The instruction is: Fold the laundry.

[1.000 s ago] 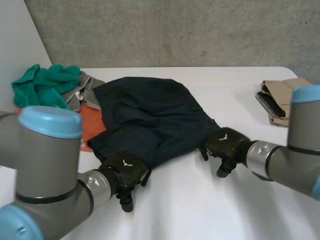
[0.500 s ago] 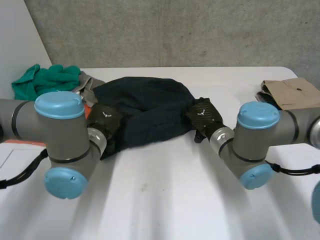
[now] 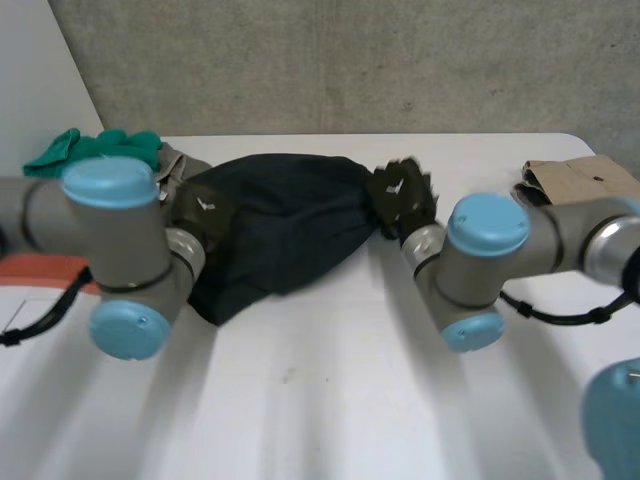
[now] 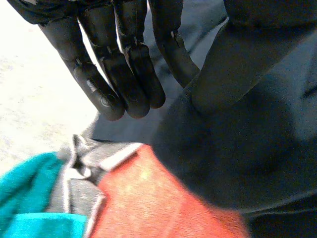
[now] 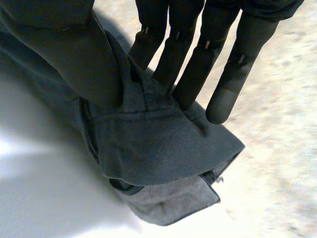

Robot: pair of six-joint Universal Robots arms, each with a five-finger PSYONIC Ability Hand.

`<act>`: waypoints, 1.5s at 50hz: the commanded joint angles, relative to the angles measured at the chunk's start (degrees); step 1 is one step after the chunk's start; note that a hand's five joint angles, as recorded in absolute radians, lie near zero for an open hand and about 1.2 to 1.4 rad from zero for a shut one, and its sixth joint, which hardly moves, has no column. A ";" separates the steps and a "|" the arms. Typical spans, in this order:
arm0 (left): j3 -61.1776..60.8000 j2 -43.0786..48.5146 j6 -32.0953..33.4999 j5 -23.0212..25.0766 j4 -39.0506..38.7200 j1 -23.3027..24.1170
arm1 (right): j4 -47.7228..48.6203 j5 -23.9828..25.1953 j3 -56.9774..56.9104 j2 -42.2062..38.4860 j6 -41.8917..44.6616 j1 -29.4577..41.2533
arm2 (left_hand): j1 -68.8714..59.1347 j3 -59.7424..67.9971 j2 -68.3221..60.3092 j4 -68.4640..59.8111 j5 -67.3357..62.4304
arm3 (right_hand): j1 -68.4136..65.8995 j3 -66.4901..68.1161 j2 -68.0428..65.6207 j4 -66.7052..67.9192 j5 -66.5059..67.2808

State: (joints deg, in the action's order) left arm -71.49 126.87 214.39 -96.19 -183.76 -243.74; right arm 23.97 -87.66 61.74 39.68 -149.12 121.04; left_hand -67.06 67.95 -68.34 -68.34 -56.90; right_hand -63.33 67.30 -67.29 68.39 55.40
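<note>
I have both arms reaching out over the white counter (image 3: 330, 400), elbows bent, with the hands at opposite ends of the dark blue garment (image 3: 285, 225), which lies bunched across the middle of the far half. The left hand (image 3: 208, 213) sits on the garment's left end. On its wrist camera I see straight fingers and a thumb pinching a fold of the dark cloth between them. Just beyond the fingertips lie a red cloth (image 4: 163, 198), a grey cloth (image 4: 79, 183) and a teal cloth (image 4: 25, 198). The right hand (image 3: 402, 195) is at the garment's right end. Its wrist camera shows the thumb pressing a hemmed edge against straight fingers, with the corner hanging below them. A folded tan garment (image 3: 575, 180) lies well apart at the counter's right edge.
</note>
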 commanded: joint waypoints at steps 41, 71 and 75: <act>37.97 -1.54 -18.74 5.23 -9.19 -1.29 | -4.01 -3.46 -20.60 14.29 -3.44 -7.66 | -12.94 12.05 -11.66 -11.66 -13.10 | -16.67 12.70 -12.71 11.61 14.60; 2.33 -4.97 -20.51 8.91 -9.08 0.46 | -1.90 6.19 20.25 21.14 -0.12 -12.49 | -12.94 12.05 -11.66 -11.66 -13.10 | -16.67 12.70 -12.71 11.61 14.60; -2.51 -6.11 -18.93 10.15 -6.97 0.99 | -3.84 6.36 25.44 22.37 2.16 -13.02 | -12.94 12.05 -11.66 -11.66 -13.10 | -16.67 12.70 -12.71 11.61 14.60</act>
State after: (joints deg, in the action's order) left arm -67.01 121.63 193.88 -88.22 -192.79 -243.50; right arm 23.18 -81.44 79.55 60.79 -150.12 108.87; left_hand -67.06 68.13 -68.58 -68.42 -56.90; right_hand -65.37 68.10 -67.63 68.70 58.38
